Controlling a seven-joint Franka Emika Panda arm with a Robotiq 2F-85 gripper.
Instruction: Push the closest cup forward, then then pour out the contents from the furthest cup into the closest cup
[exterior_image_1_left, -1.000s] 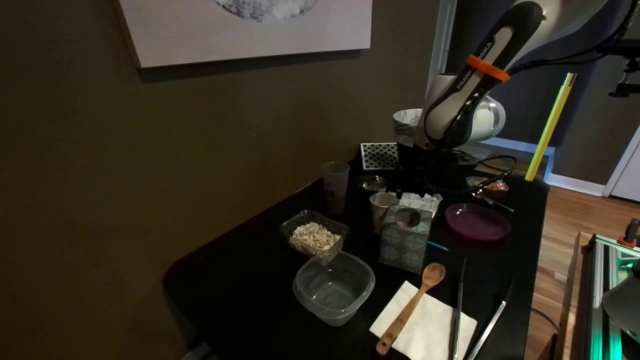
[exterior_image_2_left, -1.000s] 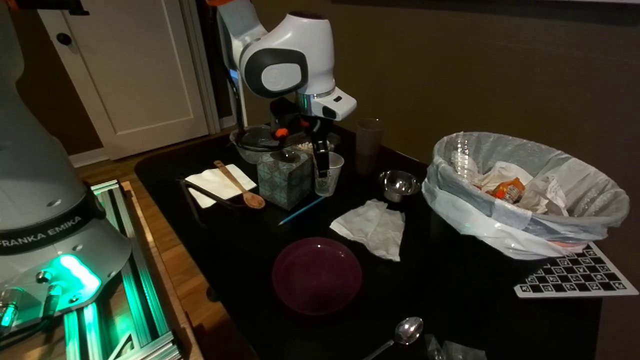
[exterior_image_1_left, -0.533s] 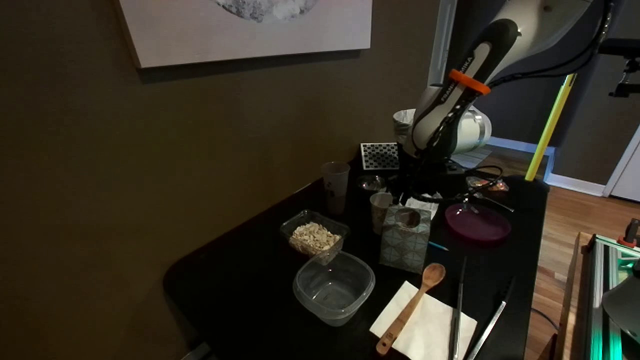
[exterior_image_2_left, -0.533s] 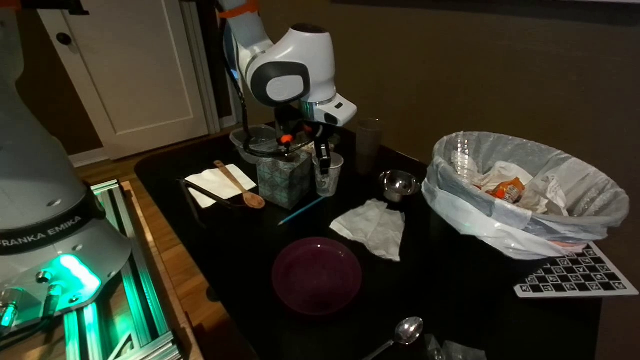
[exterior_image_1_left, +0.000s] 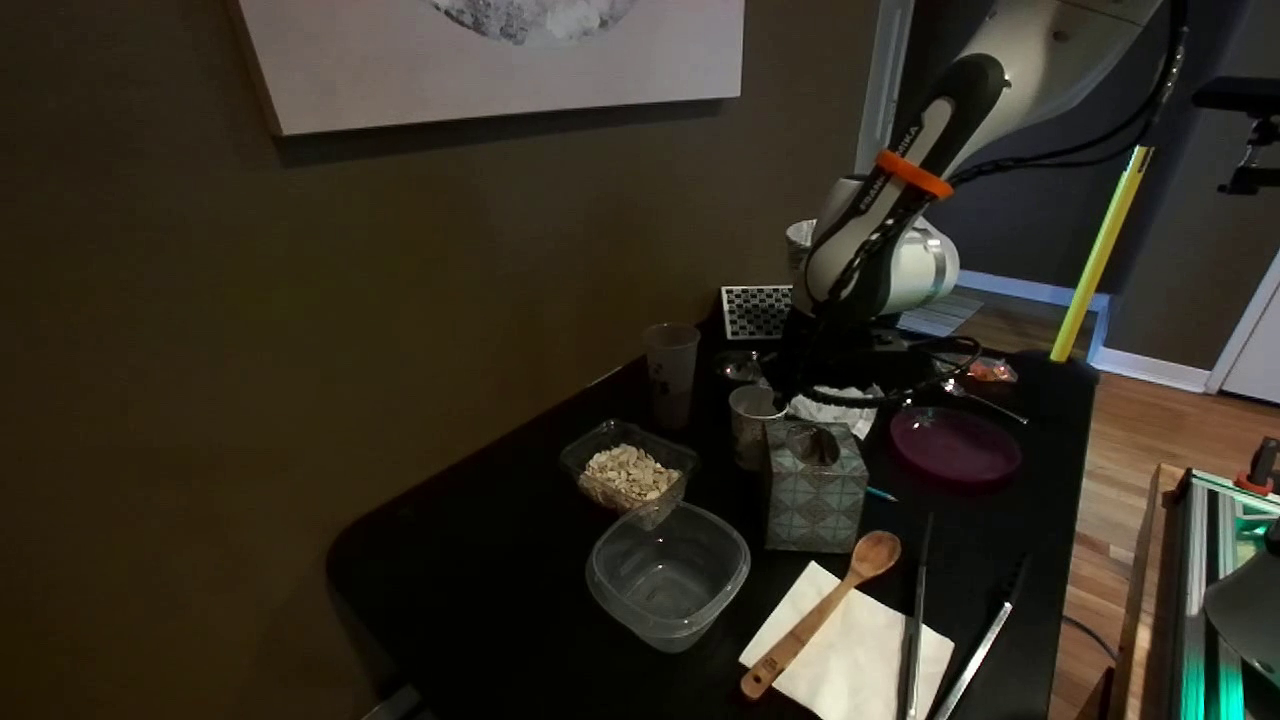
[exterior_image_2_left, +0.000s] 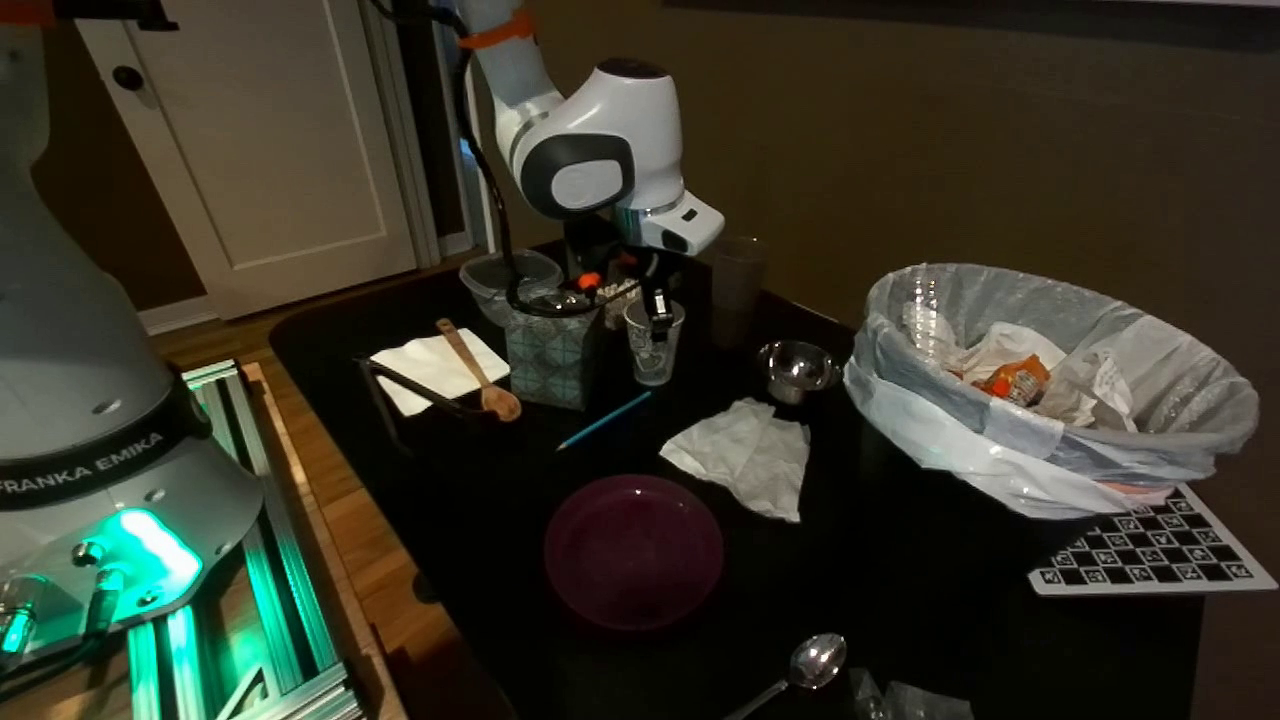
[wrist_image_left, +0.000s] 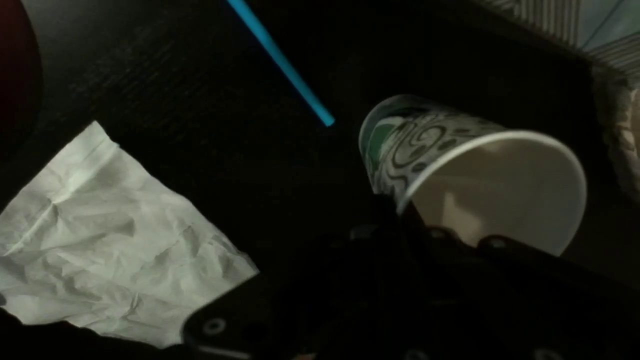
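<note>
In both exterior views we see the bench (exterior_image_1_left: 530, 590) from opp. ends; wrist cam looks down near cup (wrist_image_left: 465, 170).

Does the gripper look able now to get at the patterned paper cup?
Probably yes: the gripper is at the rim of the patterned paper cup, with the tissue box beside, not between.
</note>
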